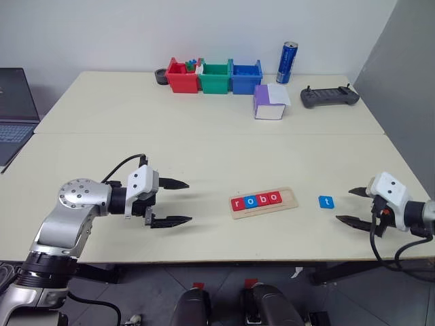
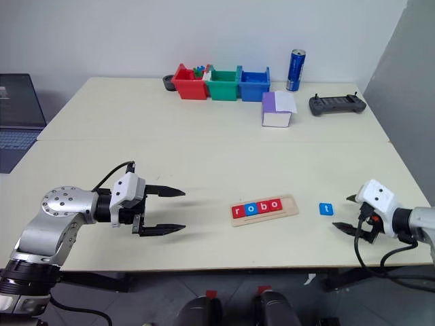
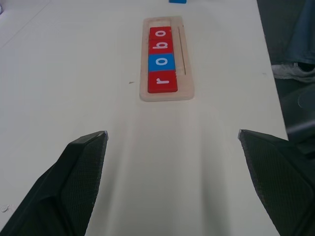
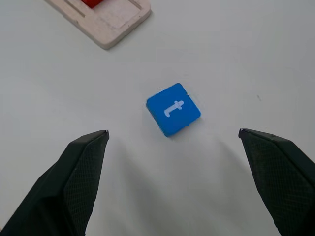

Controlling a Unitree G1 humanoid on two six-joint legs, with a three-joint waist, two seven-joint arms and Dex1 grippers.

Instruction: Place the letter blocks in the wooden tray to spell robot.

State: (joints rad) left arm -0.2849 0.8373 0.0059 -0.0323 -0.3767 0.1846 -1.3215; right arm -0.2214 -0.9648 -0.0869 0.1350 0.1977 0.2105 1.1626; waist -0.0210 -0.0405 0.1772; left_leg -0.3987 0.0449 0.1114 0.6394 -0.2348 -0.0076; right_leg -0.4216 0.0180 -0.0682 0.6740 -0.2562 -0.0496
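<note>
The wooden tray (image 1: 264,202) lies near the table's front edge and holds letter blocks reading r, o, b, o: red r (image 1: 237,203), blue o (image 1: 250,201), red b (image 1: 262,199), red o (image 1: 274,197). Its right end slot is bare. A blue t block (image 1: 326,202) lies flat on the table just right of the tray. My right gripper (image 1: 354,206) is open a little to the right of the t block, pointing at it with nothing between its fingers. My left gripper (image 1: 170,202) is open, left of the tray, empty.
Red (image 1: 182,77), green (image 1: 215,77) and blue (image 1: 245,77) bins line the back edge with a blue can (image 1: 288,62). A purple and white box (image 1: 270,102) and a black controller (image 1: 329,98) sit at the back right. A laptop (image 1: 13,112) is at the far left.
</note>
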